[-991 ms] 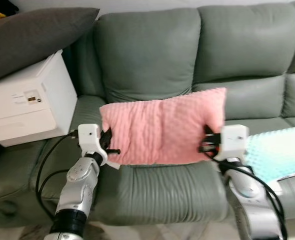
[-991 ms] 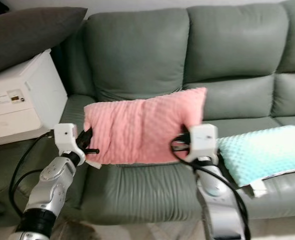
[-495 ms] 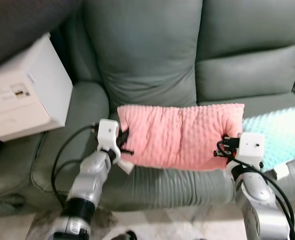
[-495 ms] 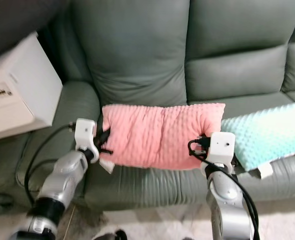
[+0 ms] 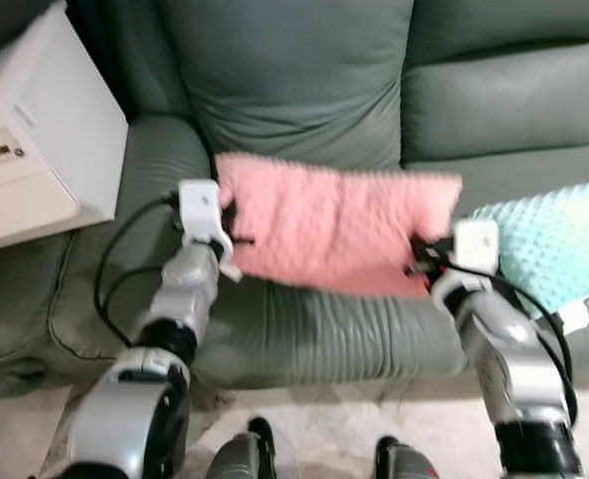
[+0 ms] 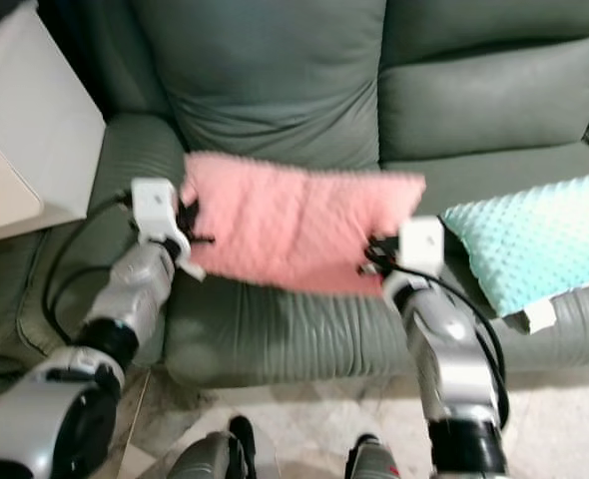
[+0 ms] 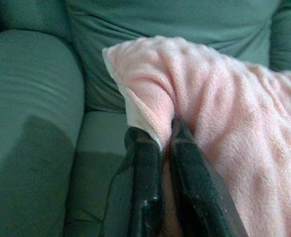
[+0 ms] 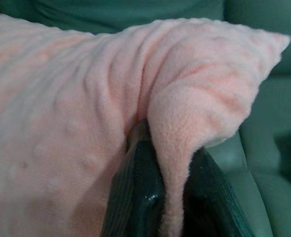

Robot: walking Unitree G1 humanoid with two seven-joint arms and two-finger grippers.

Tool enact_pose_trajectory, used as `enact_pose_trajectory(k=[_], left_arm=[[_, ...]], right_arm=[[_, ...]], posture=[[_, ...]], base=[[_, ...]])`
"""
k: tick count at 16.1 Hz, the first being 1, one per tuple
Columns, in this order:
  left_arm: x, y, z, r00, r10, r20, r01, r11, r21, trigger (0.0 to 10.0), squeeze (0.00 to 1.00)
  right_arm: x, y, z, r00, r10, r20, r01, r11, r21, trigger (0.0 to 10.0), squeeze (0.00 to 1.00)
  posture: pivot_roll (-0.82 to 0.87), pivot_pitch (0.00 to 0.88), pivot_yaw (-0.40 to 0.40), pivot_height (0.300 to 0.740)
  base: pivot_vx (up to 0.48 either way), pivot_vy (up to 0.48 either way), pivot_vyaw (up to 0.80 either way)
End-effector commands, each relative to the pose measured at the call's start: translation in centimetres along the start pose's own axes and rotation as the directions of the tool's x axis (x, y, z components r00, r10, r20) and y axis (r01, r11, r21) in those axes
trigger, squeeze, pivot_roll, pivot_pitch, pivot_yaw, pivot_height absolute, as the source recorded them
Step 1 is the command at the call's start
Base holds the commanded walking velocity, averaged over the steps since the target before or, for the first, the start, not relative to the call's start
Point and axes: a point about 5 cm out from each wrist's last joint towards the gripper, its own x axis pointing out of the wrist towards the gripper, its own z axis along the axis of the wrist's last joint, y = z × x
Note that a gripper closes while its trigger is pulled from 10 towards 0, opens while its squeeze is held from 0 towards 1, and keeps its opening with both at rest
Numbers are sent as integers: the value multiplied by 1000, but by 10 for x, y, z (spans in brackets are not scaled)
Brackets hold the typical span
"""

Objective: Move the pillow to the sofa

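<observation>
L gripper (image 7: 164, 143): your fingers pinched shut on pink pillow (image 5: 336, 228), gripping its left end.
R gripper (image 8: 171, 163): clamped on pillow's right end.
Pillow: stretched btwn both grippers, over green sofa (image 5: 304, 90) seat.
Writing: white box (image 5: 30, 130) beyond L gripper; label unreadable.

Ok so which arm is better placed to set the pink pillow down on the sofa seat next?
Neither alone. The left hand pinches one end of the pink pillow and the right hand the other, holding it over the sofa seat. Lowering with both looks best, then letting go.
</observation>
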Motion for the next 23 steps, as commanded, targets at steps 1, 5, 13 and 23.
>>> enact_pose_trajectory(k=[1,5,13,23], left_arm=[[-1,11,-3,999,53,-8,-53,998,-18,10000,0],[-2,23,-8,987,153,-48,-157,985,-77,10000,0],[-11,-13,-42,987,111,-117,-127,981,-145,10000,0],[-17,-29,-53,986,106,-131,-127,977,-172,10000,1000]], right_arm=[[4,4,4,999,22,32,-22,1000,-21,10000,0],[18,-4,10,998,-11,64,14,999,-50,10000,0],[5,-2,-3,993,-74,92,83,991,-105,10000,0],[-3,26,-14,993,-57,102,65,995,-70,10000,1000]], posture=[[-3,373,129,740],[13,392,133,740],[-19,407,135,740],[-16,429,150,740]], base=[[0,0,0],[0,0,0],[0,0,0],[0,0,0]])
